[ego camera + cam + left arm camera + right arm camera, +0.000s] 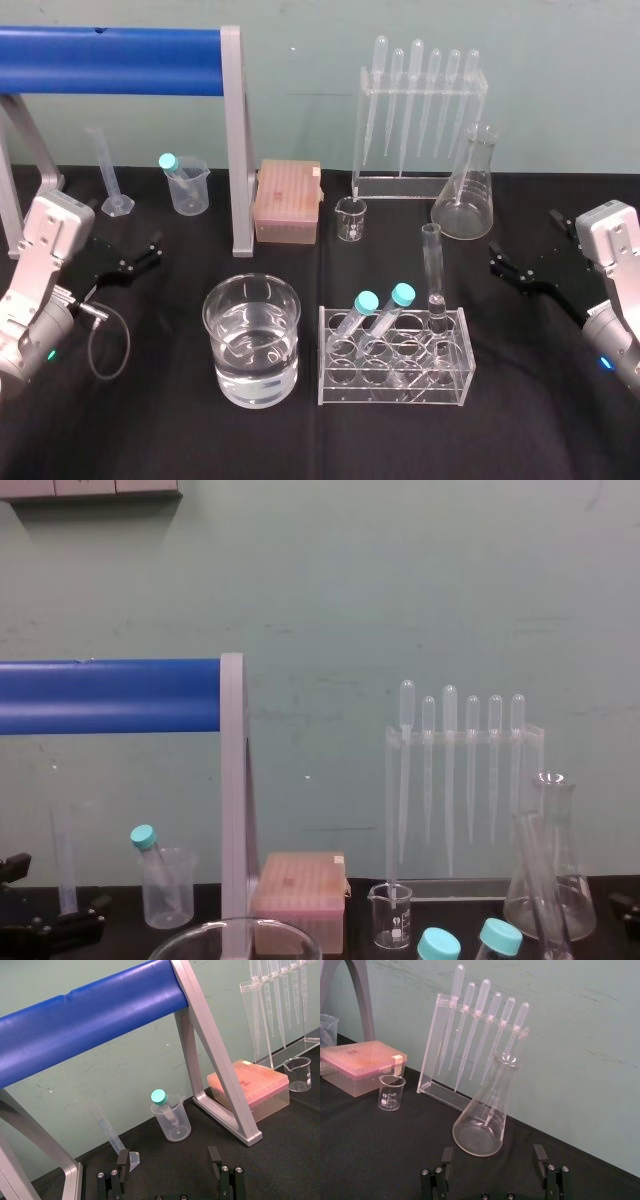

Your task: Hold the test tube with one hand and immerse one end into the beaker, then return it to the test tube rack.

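Note:
The test tube (432, 262), a long clear uncapped tube, stands upright in the back right corner of the clear test tube rack (390, 393). Left of the rack sits the beaker (252, 340), wide and clear, about half full of water; its rim (235, 935) shows low in the chest view. My left gripper (152, 252) hovers open at the table's left, well apart from the beaker, with nothing between its fingers (122, 1160). Over at the right, my right gripper (497, 260) hangs open and empty behind the rack, its fingers (539, 1152) facing a conical flask.
Two teal-capped tubes (385, 305) lean in the rack. Behind stand a conical flask (467, 190), a pipette stand (420, 120), a small graduated beaker (351, 218), a pink tip box (288, 200), a plastic beaker (187, 185), a measuring cylinder (110, 175) and a blue-barred metal frame (235, 140).

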Controlling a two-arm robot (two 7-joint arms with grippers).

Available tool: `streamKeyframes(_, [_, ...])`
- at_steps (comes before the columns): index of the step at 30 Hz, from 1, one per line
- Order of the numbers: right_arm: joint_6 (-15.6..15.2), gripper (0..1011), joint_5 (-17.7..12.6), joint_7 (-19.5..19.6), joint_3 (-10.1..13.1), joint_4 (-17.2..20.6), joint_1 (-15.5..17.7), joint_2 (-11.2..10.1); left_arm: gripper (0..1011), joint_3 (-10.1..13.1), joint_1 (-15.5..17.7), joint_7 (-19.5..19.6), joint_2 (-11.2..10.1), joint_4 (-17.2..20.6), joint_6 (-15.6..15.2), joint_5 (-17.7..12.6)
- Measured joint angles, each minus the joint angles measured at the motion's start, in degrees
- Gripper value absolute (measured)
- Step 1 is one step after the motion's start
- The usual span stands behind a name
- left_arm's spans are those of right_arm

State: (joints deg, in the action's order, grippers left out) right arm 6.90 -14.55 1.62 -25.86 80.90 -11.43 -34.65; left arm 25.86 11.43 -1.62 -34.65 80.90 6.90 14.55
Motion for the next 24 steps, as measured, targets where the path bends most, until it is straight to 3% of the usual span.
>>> streamKeyframes(10, [0.03, 1000, 0.03, -0.04, 0.05, 0.00, 0.01, 0.02, 1000, 0.00, 0.00, 0.00, 0.00, 0.00, 0.00, 0.00])
streamKeyframes(15, [1.87, 1000, -0.26, -1.05, 1.38, 0.42, 0.43, 0.20, 1000, 0.00, 0.00, 0.00, 0.00, 0.00, 0.00, 0.00])
streamKeyframes(21, [4.64, 1000, -5.23, -4.71, 4.91, 2.29, 0.71, 0.38, 1000, 0.00, 0.00, 0.00, 0.00, 0.00, 0.00, 0.00])
streamKeyframes(23, [5.86, 1000, -8.99, -7.97, 6.80, 3.84, 0.54, 0.40, 1000, 0.00, 0.00, 0.00, 0.00, 0.00, 0.00, 0.00])
streamKeyframes(24, [5.86, 1000, -8.99, -7.97, 6.80, 3.84, 0.54, 0.40, 1000, 0.00, 0.00, 0.00, 0.00, 0.00, 0.00, 0.00])
